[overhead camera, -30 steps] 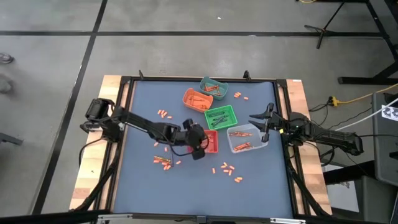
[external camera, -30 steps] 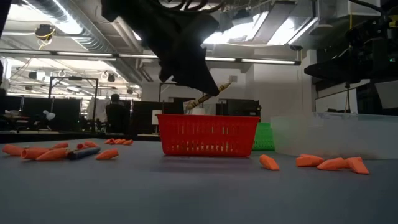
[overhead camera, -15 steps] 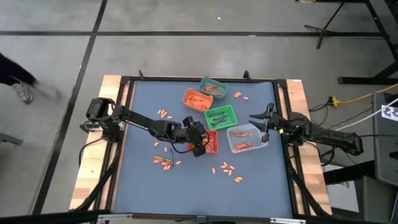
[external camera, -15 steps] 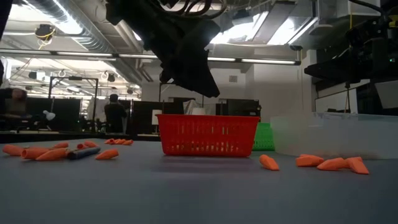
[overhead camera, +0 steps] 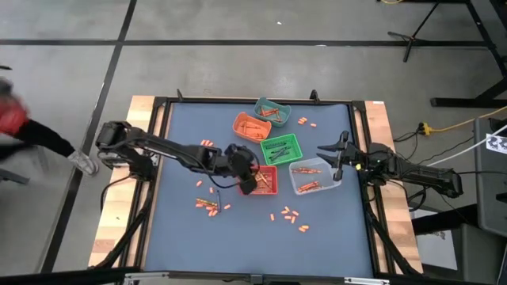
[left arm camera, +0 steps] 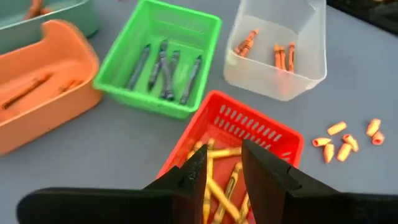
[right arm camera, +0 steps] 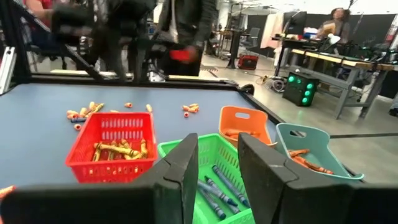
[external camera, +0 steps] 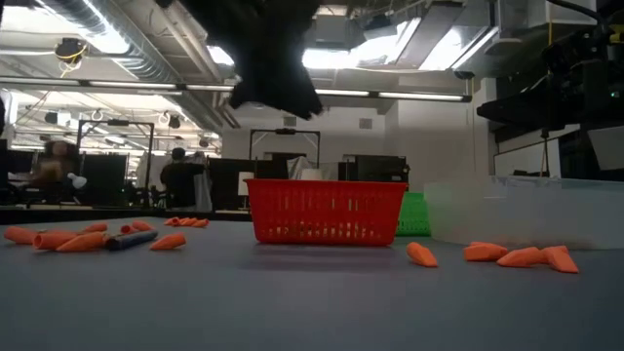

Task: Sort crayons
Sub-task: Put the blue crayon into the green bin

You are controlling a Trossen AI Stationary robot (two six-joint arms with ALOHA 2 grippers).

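Left pincer (overhead camera: 252, 180) hangs above the red bin (overhead camera: 267, 180), close to the middle of the dark blue surface (overhead camera: 178, 233), with its two fingers (left arm camera: 196, 175) spread a little and nothing between them. Yellow crayons (left arm camera: 219, 186) lie in the red bin right under it. At about 12 o'clock from the red bin sits the green bin (overhead camera: 281, 148) with dark crayons (left arm camera: 163, 61) inside. At about 3 o'clock from the red bin is the clear bin (overhead camera: 315, 176) with a few orange crayons (left arm camera: 282, 55). The orange bin (overhead camera: 251, 126) and the teal bin (overhead camera: 272, 111) sit farther off, toward 11 and 12 o'clock. Loose orange crayon bits (overhead camera: 291, 217) lie on the surface at about 5 o'clock from the red bin, and more bits (overhead camera: 208, 206) lie at about 8 o'clock. The right pincer (overhead camera: 329, 156) waits at the 3 o'clock side of the surface, just beside the clear bin, with its fingers (right arm camera: 181, 163) apart and holding nothing. A person (overhead camera: 24, 131) shows as a blur on the floor at the 9 o'clock side.
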